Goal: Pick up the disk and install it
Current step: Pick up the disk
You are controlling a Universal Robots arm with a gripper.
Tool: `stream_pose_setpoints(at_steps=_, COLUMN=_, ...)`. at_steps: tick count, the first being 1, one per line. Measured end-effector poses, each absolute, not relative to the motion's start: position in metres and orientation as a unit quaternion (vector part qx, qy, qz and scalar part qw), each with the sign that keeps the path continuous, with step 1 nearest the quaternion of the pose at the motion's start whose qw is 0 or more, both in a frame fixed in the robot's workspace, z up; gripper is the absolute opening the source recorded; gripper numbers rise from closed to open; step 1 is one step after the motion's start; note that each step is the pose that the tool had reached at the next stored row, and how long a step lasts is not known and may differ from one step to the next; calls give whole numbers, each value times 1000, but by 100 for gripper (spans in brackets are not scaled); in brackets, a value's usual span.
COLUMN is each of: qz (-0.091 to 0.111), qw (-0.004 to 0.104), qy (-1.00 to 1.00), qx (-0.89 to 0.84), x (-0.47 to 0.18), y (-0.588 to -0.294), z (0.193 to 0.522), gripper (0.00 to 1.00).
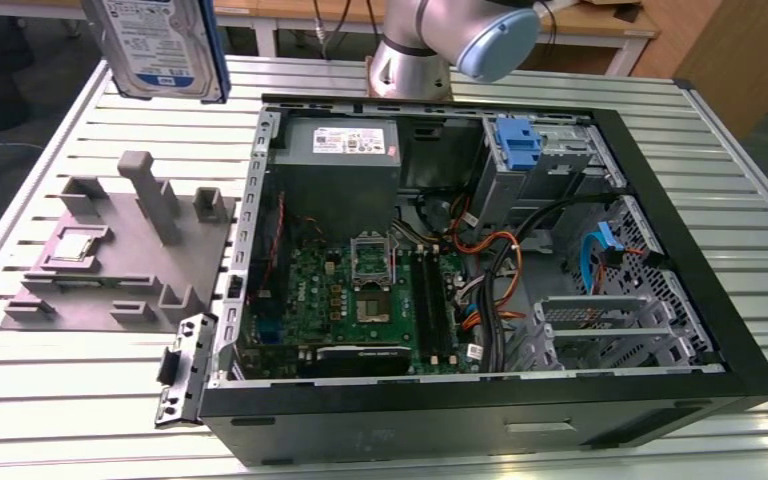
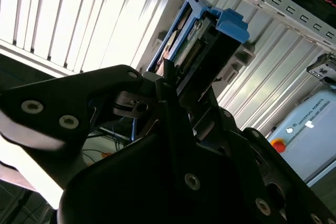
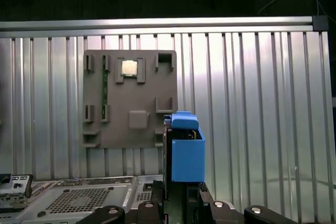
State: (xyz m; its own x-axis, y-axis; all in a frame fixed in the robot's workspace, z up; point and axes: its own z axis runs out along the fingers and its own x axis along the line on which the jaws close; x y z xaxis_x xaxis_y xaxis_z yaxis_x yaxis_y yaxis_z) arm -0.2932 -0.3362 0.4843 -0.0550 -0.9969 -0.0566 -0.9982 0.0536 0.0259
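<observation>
Exterior view, from its left: the disk [image 1: 157, 45] hangs high in the air with its label face toward the camera and its blue clip frame along one edge, well above the slatted table [image 1: 37, 400]. Below it sits the grey fixture plate [image 1: 104, 270] with a tall post [image 1: 155, 195]. In the second wrist view the gripper [image 2: 170, 80] has its black jaws clamped on one end of the disk, and most of the drive sticks out past them. Toward the exterior view's right come the open computer case [image 1: 704, 250], the motherboard [image 1: 357, 290] and orange and blue cables [image 1: 498, 270]. A blue bracket [image 1: 520, 140] sits in the upper bay, and an empty metal drive cage [image 1: 611, 330] sits nearer the camera.

Risks, as I judge them:
- The grip is at one end only, so a bump could pivot or slip the drive in the jaws.
- The case's raised rim lies between the disk and the bays and could catch a corner if the disk is carried low.
- Loose cables beside the drive cage could snag or stop it seating.
- A crooked entry could jam it.

Room: there is plenty of open air above the table and the case, and bare slats around the fixture plate. Inside the case it is tight between the cables, the cage walls and the case wall.
</observation>
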Motion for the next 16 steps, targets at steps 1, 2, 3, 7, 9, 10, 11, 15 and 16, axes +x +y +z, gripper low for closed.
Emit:
stream_pose_setpoints(at_steps=1, qz=29, qw=12, qy=726, qx=-687, x=-290, y=-336, z=484, gripper=35)
stream_pose_setpoints(at_steps=2, qz=29, qw=12, qy=726, qx=-687, x=-288, y=-336, z=484, gripper=35)
stream_pose_setpoints(at_steps=3, qz=29, qw=12, qy=726, qx=-687, x=-285, y=-336, z=484, gripper=35)
stream_pose_setpoints(at_steps=7, qz=29, qw=11, qy=726, qx=-687, x=-275, y=-336, z=484, gripper=35)
stream_pose_setpoints(at_steps=9, qz=29, qw=11, qy=726, qx=-687, x=-270, y=-336, z=484, gripper=35)
stream_pose_setpoints(at_steps=10, qz=29, qw=11, qy=726, qx=-687, x=-268, y=-336, z=484, gripper=35)
stream_pose_setpoints(at_steps=11, qz=29, qw=11, qy=726, qx=-687, x=-265, y=-336, z=484, gripper=35)
stream_pose_setpoints(at_steps=15, qz=29, qw=11, qy=726, qx=-687, x=-254, y=-336, z=484, gripper=35)
stream_pose_setpoints(at_steps=16, qz=29, qw=11, qy=726, qx=-687, x=-251, y=-336, z=484, gripper=35)
